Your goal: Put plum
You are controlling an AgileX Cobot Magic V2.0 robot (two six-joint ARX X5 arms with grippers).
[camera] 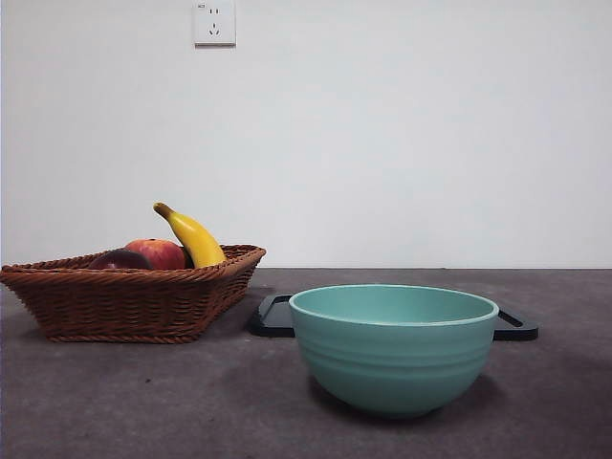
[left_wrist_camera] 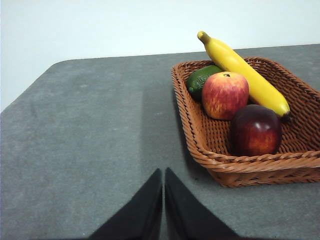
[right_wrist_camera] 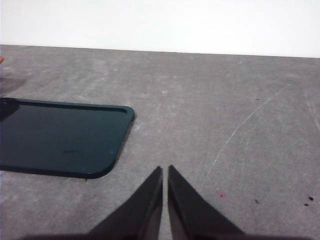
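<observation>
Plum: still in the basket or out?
In. The plum lies inside the wicker basket beside the red apple and banana.

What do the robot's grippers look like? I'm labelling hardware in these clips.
Only the jaw tips show, in the wrist views. The left gripper and the right gripper each have two plain matte black jaws that taper from a broad base to a narrow point. No cables, markings or arm links are visible, and the front view shows no arm.

Both grippers — left (left_wrist_camera: 163, 172), right (right_wrist_camera: 165, 170) — closed
</observation>
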